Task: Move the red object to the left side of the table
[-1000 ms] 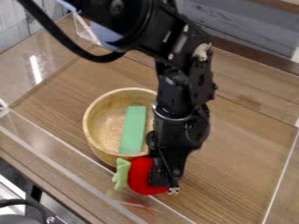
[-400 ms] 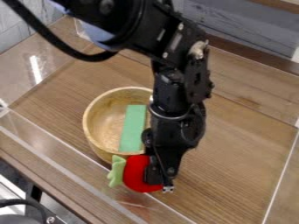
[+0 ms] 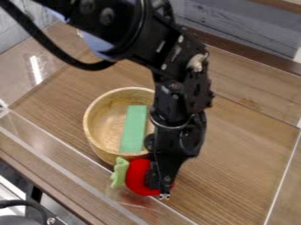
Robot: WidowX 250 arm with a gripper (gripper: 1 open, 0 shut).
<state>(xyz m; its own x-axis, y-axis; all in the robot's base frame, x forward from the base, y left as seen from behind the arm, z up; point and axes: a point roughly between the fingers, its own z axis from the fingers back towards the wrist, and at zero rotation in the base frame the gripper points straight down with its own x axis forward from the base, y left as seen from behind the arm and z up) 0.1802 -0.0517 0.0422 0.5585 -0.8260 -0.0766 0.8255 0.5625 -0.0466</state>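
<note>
The red object (image 3: 143, 178) is a small round red toy fruit with a light green leafy piece (image 3: 120, 177) on its left side. It sits low near the table's front edge, just in front of the wooden bowl (image 3: 108, 120). My gripper (image 3: 156, 185) points straight down and is shut on the red object, with its dark fingers covering the fruit's right part. A flat green block (image 3: 136, 128) lies tilted inside the bowl. The black arm comes down from the upper left.
The brown wood-grain table (image 3: 241, 132) is ringed by low clear acrylic walls; the front wall (image 3: 70, 189) runs close beside the fruit. The bowl stands behind and to the left of the gripper. Bare wood lies to the left (image 3: 53, 83) and right.
The wrist has rolled a little about its downward axis, and the arm's upper links have shifted slightly. The red object stays gripped at about the same spot.
</note>
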